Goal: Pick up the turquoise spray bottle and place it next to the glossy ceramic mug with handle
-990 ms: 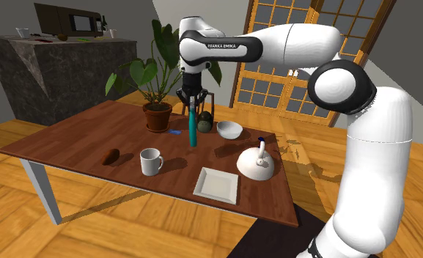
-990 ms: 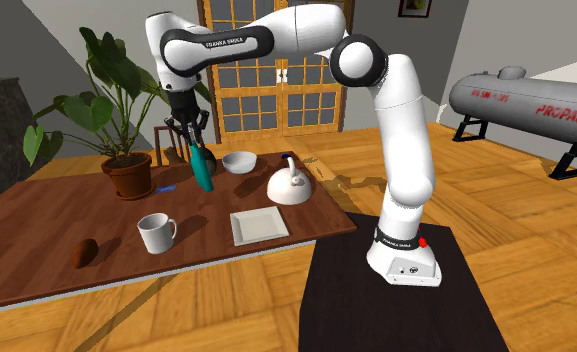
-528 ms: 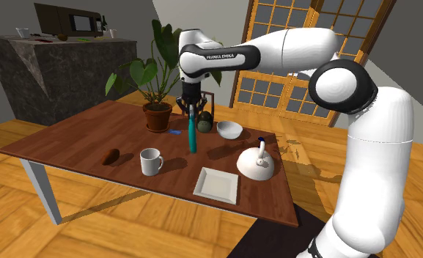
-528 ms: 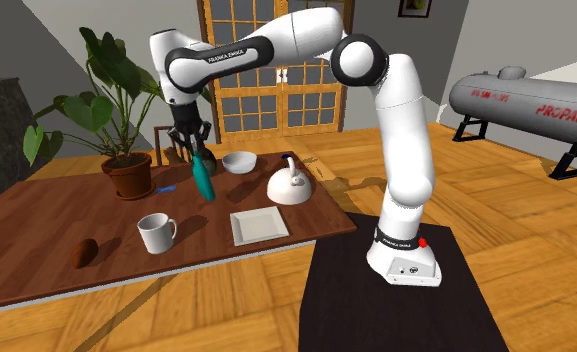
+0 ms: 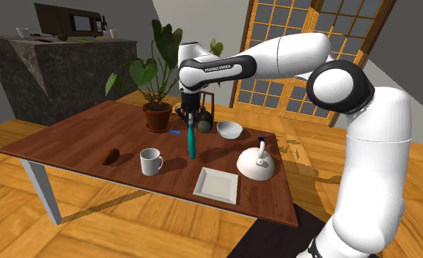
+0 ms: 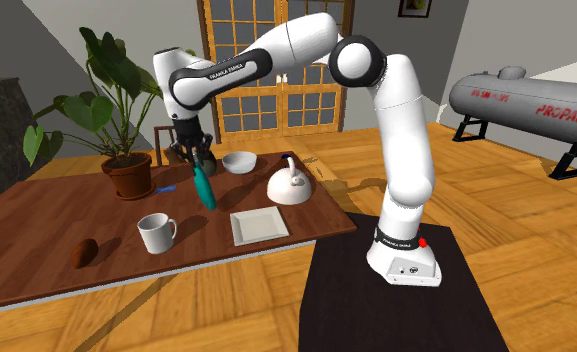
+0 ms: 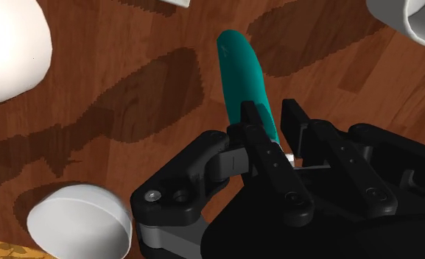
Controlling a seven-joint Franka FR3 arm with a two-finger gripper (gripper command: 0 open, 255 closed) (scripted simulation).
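My black gripper (image 5: 190, 116) (image 6: 193, 160) is shut on the top of the turquoise spray bottle (image 5: 191, 141) (image 6: 205, 188). The bottle hangs slightly tilted, its lower end close to the brown wooden table (image 5: 78, 139). In the wrist view the fingers (image 7: 256, 132) clasp the bottle (image 7: 240, 70) between them, the gripper (image 7: 275, 126) looking down at the wood. The white mug with handle (image 5: 151, 161) (image 6: 157, 233) (image 7: 411, 13) stands near the table's front edge, a short way from the bottle toward the shoulder view's left.
On the table: a white square plate (image 5: 217, 184) (image 6: 257, 225), a white kettle (image 5: 256, 163) (image 6: 288, 184), a white bowl (image 5: 229, 130) (image 6: 239, 161), a potted plant (image 5: 157, 111) (image 6: 128, 175), a small brown object (image 5: 112, 155) (image 6: 84, 252). A propane tank (image 6: 521, 100) stands far off.
The arm has carried the bottle almost straight down, closer to the table. The grip stays shut on the bottle.
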